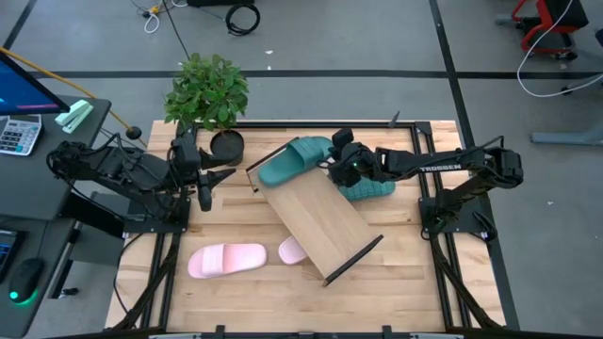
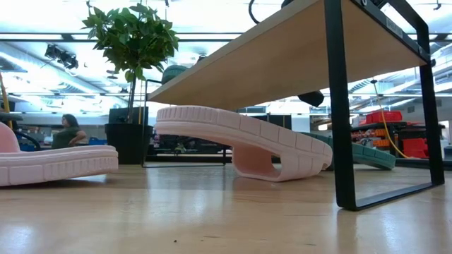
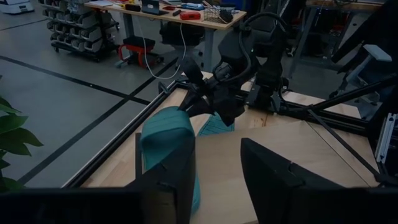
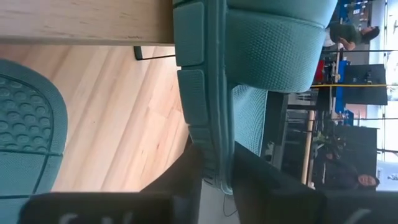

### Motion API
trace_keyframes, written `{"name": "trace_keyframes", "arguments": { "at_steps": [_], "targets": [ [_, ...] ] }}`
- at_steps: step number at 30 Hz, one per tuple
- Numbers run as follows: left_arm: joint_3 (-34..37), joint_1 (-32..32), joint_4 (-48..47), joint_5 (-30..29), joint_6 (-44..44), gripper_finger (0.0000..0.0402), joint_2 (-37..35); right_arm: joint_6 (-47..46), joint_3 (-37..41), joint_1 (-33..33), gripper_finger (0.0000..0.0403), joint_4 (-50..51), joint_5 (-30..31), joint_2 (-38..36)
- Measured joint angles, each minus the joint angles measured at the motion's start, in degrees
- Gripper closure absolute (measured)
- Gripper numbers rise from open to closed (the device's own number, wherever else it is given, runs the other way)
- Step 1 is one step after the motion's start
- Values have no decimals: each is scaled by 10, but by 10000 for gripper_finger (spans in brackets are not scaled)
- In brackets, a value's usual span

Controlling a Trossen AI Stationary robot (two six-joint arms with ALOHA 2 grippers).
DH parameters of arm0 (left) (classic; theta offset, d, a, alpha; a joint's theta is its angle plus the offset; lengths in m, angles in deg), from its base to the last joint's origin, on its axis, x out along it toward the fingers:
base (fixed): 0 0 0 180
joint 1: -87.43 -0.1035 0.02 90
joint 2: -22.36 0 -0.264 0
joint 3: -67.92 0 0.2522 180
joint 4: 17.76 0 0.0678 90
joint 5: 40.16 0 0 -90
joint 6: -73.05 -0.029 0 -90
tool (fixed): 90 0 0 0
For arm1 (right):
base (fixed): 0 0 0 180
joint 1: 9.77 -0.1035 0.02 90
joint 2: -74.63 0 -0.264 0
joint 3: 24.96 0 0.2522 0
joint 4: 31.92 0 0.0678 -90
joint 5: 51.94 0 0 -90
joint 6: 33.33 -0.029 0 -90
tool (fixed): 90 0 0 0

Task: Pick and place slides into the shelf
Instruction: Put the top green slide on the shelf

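The shelf (image 1: 316, 221) lies slantwise across the middle of the table. One teal slide (image 1: 292, 160) sits at the shelf's far end, sole down, with my right gripper (image 1: 332, 165) shut on its end. The other teal slide (image 1: 369, 189) lies on the table below that arm. One pink slide (image 1: 226, 259) rests flat at the near left. The second pink slide (image 2: 240, 141) lies arched under the board. My left gripper (image 1: 203, 191) waits open at the far left, clear of everything. My right gripper pinches the edge of the teal slide's sole at its end (image 4: 217, 158) between its two fingers, one on the tread side (image 4: 186, 174) and one on the footbed side. It comes slanting down from the table's right. The slide lies on its sole, resting on the shelf's far end (image 3: 168, 149).
A potted plant (image 1: 207, 94) stands at the far left edge beside my left arm. The shelf's black end bar (image 2: 339, 106) stands on the table near the front. Bare tabletop (image 1: 415, 273) lies at the near right. A desk with a keypad (image 1: 19, 132) is off the left.
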Motion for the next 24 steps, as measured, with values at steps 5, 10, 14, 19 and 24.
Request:
{"name": "trace_keyframes", "arguments": {
  "at_steps": [5, 10, 14, 19, 24],
  "targets": [
    [0, 0, 0, 0, 0, 264, 0, -1, 0, 1, 282, 23, 1, 0],
    [0, 0, 0, 0, 0, 270, 0, -1, 0, 1, 260, 27, 1, 0],
    [0, 0, 0, 0, 0, 269, 0, -1, 0, 1, 246, 27, 1, 0],
    [0, 0, 0, 0, 0, 263, 0, 1, 0, -5, 231, 28, 1, 0],
    [0, 0, 0, 0, 0, 265, 0, 16, 0, -8, 222, 29, 1, -5]
  ]
}}
